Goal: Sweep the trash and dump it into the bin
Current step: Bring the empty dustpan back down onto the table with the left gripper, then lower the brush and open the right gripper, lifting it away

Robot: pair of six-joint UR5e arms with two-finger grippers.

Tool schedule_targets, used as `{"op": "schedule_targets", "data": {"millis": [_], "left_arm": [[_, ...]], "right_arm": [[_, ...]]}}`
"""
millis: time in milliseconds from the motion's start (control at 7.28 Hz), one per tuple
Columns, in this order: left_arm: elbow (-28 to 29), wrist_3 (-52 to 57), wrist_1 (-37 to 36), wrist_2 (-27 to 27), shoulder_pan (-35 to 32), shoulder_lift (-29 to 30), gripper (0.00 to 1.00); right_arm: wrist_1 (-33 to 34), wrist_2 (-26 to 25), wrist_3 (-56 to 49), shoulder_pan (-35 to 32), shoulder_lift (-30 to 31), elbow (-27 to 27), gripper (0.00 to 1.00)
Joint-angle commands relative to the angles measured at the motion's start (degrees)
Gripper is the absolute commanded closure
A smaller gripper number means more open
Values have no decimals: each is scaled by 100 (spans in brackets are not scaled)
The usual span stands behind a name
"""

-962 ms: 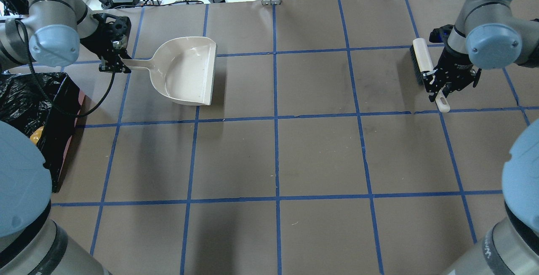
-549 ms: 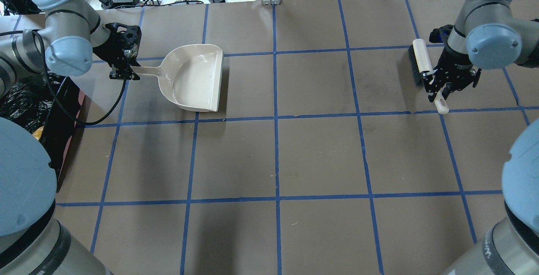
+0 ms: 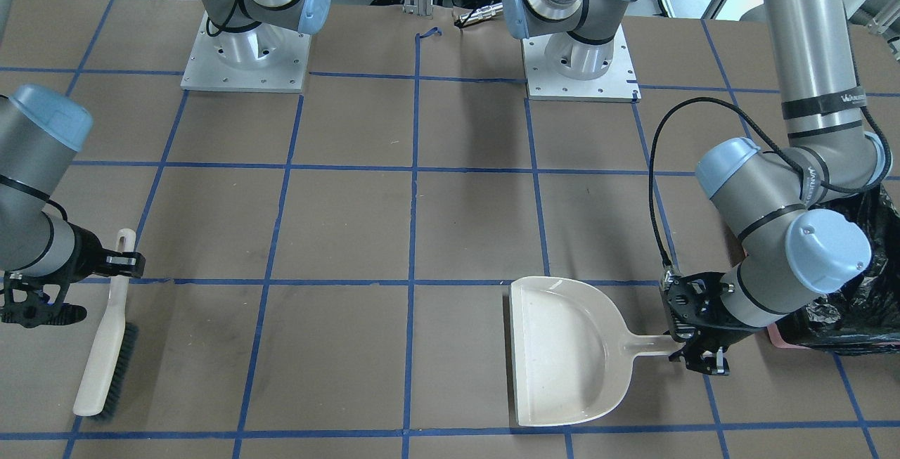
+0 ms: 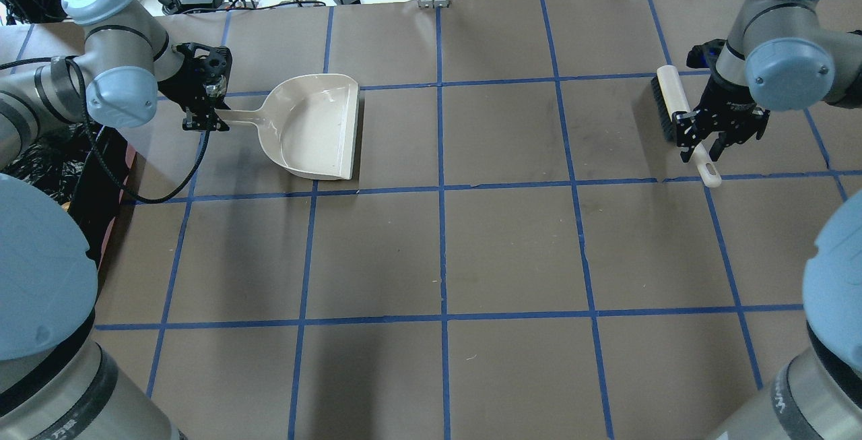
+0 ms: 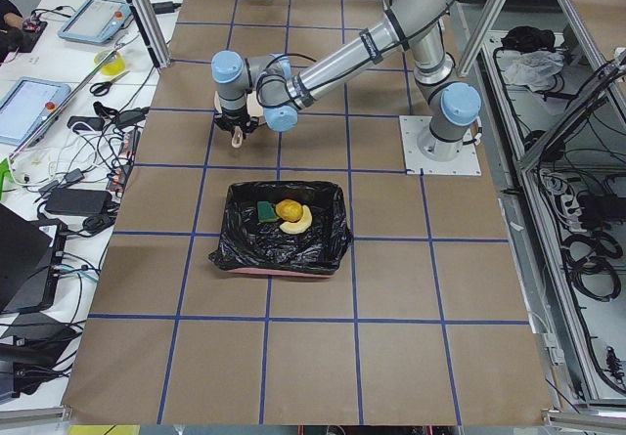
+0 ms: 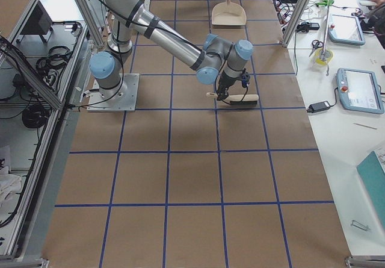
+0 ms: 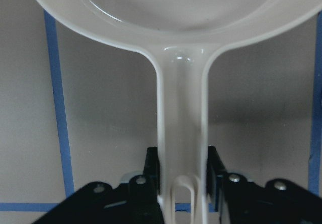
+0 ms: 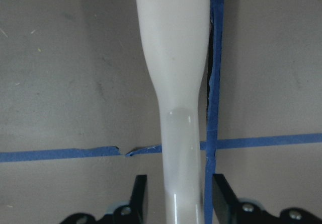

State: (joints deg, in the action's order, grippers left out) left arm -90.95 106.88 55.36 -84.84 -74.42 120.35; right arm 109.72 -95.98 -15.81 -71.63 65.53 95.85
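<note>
Left jaws (image 7: 181, 183): clenched on the dustpan (image 4: 316, 127) handle, close to its end loop, one finger pressed to each flank. Gripping that far back keeps my wrist clear of the pan and holds it level. The pan is empty, its mouth turned toward the middle of the bench (image 4: 512, 244), and it sits at the far left. I cannot tell whether it rests on the paper or hangs just above it.

Right jaws (image 8: 176, 196): released, straddling the brush (image 4: 673, 100) handle, with bare bench showing on each side of it. The brush lies flat at the far right, bristles toward the left, handle end pointing near. Only the bench carries it.

Trash (image 5: 286, 215): three small pieces lie together in the bin (image 5: 235, 249), on the black liner. None shows on the bench or in the pan. The bin sits at the left edge, just beside my left arm and a little nearer than the dustpan.

Judgement: sweeping and dumping look done. The tools are well apart, each toward its own far corner, which reads as parking them. The left jaws should ease open only once the pan is flat on the paper, or it could drop and skid. The right jaws need a straight lift that does not snag the handle.
</note>
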Motion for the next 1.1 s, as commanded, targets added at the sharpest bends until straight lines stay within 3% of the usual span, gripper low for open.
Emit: {"op": "schedule_targets", "data": {"millis": [0,137,412,687,962], "left_arm": [[-37,-141,-25,-6,-29,-37,100],[-37,-167,-25,-6,-29,23,100],[-37,-168,-25,3,-55,24,100],[-46,-150,-42,-15,-99,24,100],[-46,-150,-78,-41,-108,33,100]], "right_arm": [[15,-9,8,0,73,-92,11],[6,0,16,0,239,-163,1],[-413,0,43,-35,713,-382,0],[-1273,0,69,-123,1223,-916,0],[-1541,0,565,-752,1558,-1165,0]]}}
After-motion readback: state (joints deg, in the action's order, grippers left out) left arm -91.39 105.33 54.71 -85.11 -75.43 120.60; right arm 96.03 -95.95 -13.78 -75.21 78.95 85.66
